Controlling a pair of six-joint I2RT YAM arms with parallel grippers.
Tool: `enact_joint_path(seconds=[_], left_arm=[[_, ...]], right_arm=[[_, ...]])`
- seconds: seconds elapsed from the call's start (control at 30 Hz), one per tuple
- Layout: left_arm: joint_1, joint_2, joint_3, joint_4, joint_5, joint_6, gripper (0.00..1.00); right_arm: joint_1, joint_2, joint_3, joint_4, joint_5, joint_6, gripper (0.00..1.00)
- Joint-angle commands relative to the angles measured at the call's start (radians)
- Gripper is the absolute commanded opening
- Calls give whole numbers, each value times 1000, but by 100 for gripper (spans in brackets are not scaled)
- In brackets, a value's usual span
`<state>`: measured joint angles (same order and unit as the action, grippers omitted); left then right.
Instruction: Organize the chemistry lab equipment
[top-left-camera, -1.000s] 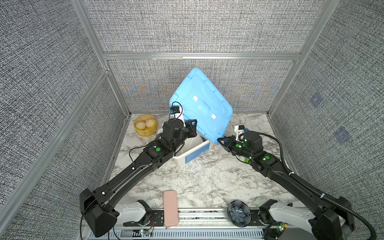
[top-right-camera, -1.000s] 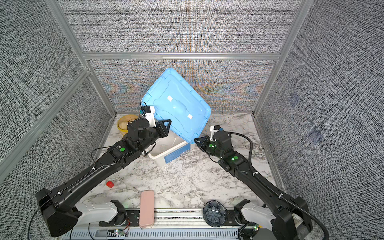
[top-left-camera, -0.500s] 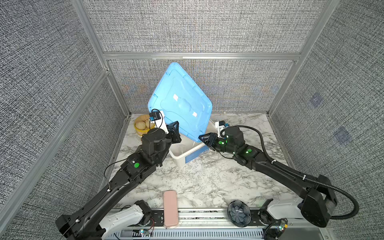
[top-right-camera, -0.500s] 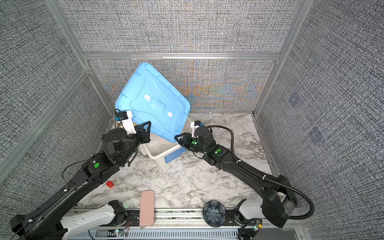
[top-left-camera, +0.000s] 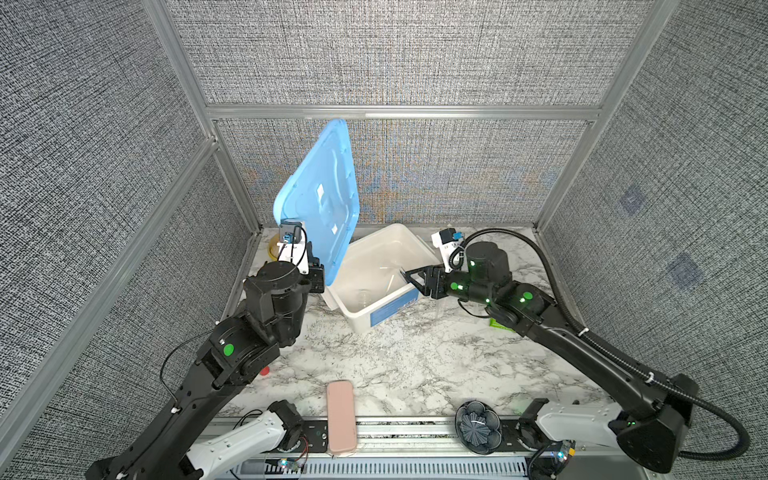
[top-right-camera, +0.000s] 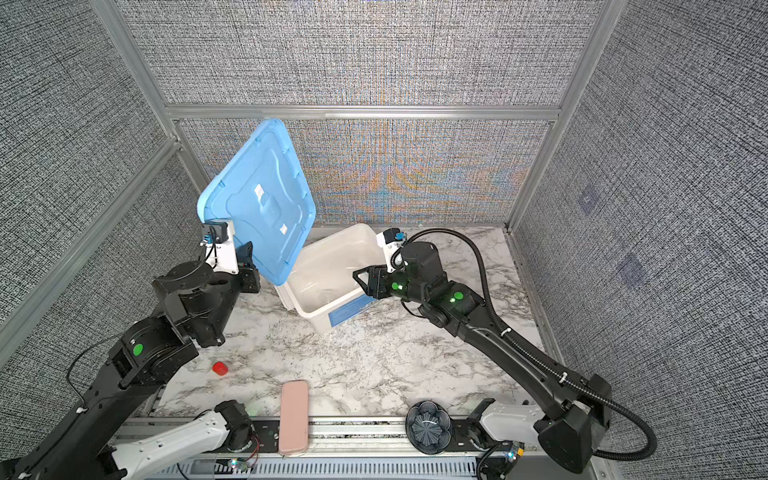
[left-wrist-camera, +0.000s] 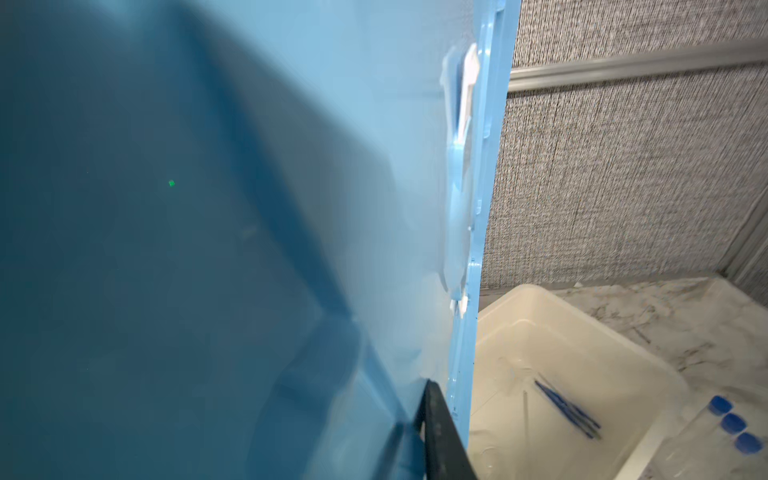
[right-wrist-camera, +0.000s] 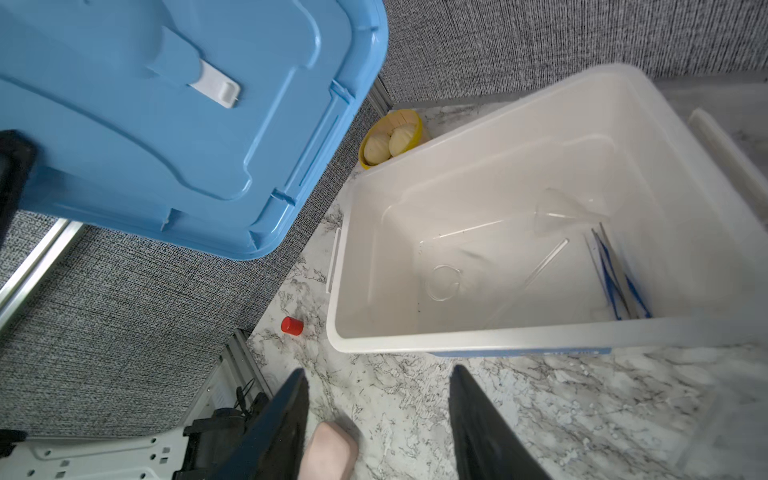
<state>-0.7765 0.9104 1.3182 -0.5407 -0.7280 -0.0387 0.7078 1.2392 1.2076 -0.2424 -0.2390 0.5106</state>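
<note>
Two grippers: left gripper (top-left-camera: 320, 272) is clamped on blue lid (top-left-camera: 322, 195) edge, held upright beside white bin (top-left-camera: 382, 245); right gripper (right-wrist-camera: 378, 370) is parted, empty, arm stretched high above bin rim. Inside lie blue tweezers (right-wrist-camera: 611, 274) & glass vessel (right-wrist-camera: 444, 282): light, slippery, vessel fragile; tweezers prob. best pinched mid-shaft.

Marble counter (top-left-camera: 415, 365): open white bin (top-left-camera: 382, 245) at back centre, blue lid (top-right-camera: 266, 203) up in the air, tilted, by its left side. Yellow steamer basket (right-wrist-camera: 365, 161) w/ buns (right-wrist-camera: 402, 139) in back-left corner. Red cap (top-right-camera: 220, 368) front left. Pink case (top-left-camera: 341, 417) & dark ribbed disc (top-left-camera: 478, 427) at front rail.
</note>
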Motion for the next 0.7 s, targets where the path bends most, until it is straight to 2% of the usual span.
enact_joint_path(seconds=[0.0, 0.07, 0.13, 0.2, 0.3, 0.37, 0.4, 0.47, 0.53, 0.57, 0.6, 0.67], left_arm=[[1, 35, 32, -78, -45, 161, 2], [0, 58, 41, -97, -56, 210, 2], [1, 68, 26, -64, -68, 275, 2], [1, 75, 4, -23, -68, 351, 2], [0, 85, -24, 33, -99, 444, 2], [1, 93, -37, 75, -126, 500, 2], [0, 98, -42, 97, -133, 529, 2], [0, 114, -52, 136, -147, 595, 2], [-1, 136, -61, 166, -165, 659, 2], [-1, 152, -63, 184, -181, 698, 2], [-1, 167, -63, 197, -196, 728, 2], [-4, 193, -62, 215, -221, 777, 2]], right_arm=[[-1, -14, 29, 15, -55, -148, 59], [-9, -10, 53, 35, -147, -162, 63], [-16, -8, 67, 79, -249, -181, 60], [-12, -24, 71, 110, -339, -315, 56], [8, -81, 37, 113, -299, -651, 57], [13, -125, -14, 154, -215, -813, 63], [12, -137, -27, 181, -136, -839, 65], [12, -134, -4, 160, -70, -911, 67], [10, -124, 14, 136, -73, -990, 69], [12, -125, -9, 144, -117, -1100, 71], [12, -130, -58, 207, -133, -1190, 71], [1, -125, -110, 343, -105, -1243, 71]])
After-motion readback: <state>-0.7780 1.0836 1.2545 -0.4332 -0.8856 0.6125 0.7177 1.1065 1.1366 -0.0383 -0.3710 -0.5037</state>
